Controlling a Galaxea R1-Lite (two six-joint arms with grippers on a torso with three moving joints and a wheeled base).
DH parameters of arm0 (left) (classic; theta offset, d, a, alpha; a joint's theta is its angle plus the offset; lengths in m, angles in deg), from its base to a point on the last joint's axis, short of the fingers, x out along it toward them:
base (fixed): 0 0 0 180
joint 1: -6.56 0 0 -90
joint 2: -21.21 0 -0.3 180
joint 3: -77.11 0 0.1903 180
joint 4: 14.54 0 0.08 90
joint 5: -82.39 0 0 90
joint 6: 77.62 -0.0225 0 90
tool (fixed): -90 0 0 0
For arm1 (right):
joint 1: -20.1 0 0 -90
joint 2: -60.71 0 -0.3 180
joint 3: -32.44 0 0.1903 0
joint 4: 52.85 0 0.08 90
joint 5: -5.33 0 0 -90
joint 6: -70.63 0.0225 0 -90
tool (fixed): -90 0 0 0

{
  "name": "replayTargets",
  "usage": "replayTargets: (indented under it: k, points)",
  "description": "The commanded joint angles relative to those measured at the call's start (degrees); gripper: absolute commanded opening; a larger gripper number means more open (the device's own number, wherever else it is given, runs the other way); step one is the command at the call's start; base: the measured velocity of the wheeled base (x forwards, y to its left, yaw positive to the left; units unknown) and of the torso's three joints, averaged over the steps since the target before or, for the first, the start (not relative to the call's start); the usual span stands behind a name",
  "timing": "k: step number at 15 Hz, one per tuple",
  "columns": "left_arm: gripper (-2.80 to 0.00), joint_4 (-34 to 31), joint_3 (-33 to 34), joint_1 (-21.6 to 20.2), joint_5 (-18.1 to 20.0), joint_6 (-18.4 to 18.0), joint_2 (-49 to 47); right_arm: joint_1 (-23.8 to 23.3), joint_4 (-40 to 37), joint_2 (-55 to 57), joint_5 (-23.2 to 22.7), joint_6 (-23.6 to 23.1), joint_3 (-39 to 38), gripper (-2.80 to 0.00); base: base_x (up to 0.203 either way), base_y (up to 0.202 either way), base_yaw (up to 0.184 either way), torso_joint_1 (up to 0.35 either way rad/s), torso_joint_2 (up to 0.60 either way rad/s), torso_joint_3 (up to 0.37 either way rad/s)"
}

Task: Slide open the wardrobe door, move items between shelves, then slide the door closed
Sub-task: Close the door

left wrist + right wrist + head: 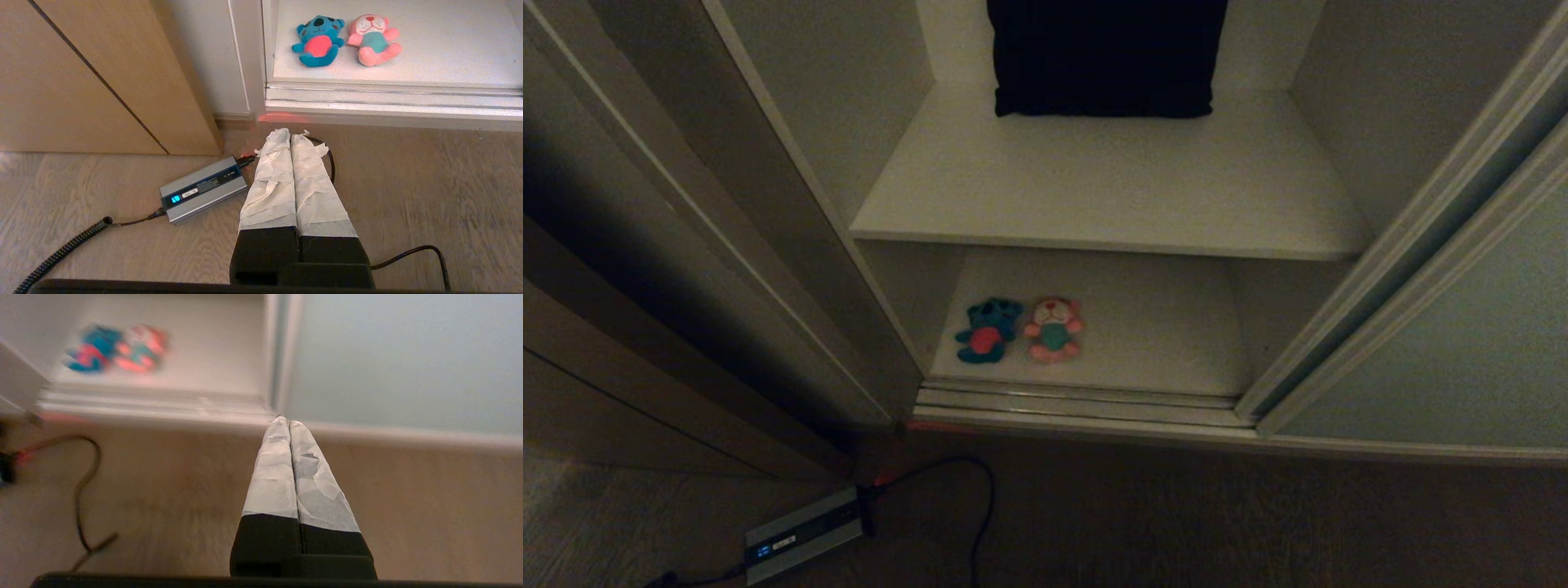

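- Taped fingers of the left gripper are pressing together with nothing between them, hanging above the wood floor beside a grey power brick and its cable.
- Likewise the right gripper is showing its jaws pressed flat together and empty, pointing at the foot of the sliding wardrobe door; neither arm is showing in the head view.
- That door is standing pushed aside to the robot's right, so the wardrobe is lying open and the step in hand looks like fetching a toy.
- Both items are lying face up on the lower shelf: the blue toy just beside the pink toy, near the floor track.
- To do this well, the right gripper should be opening before it nears the pink toy, coming in over the track and under the upper shelf, which is overhanging.
- Pinching the soft belly squarely should be avoiding a nudge to the blue neighbour.
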Motion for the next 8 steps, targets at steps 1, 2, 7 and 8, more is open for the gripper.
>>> replayTargets:
  k: [1,2,7,8]
  points:
    - [-2.8,0.03,-0.04,0.01,-0.03,-0.05,-0.02,0.17,-1.42,6.53,2.9,0.19,5.14,-2.8,0.0,0.0,0.0,0.0,0.0,0.0]
    - [-2.8,0.03,0.02,0.01,0.05,-0.05,-0.02,0.37,-1.51,9.18,4.51,0.74,6.92,-2.8,0.0,0.0,0.0,0.0,0.0,0.0]
    - [-2.8,0.03,-0.06,0.0,-0.02,-0.05,-0.02,2.08,-1.49,22.29,9.97,11.7,18.57,-2.8,0.0,0.0,0.0,0.0,0.0,0.0]
    - [-2.8,0.03,0.02,-0.08,0.04,-0.05,-0.02,2.5,-1.69,23.99,9.97,14.15,20.9,-2.8,0.0,0.0,0.0,0.0,0.0,0.0]
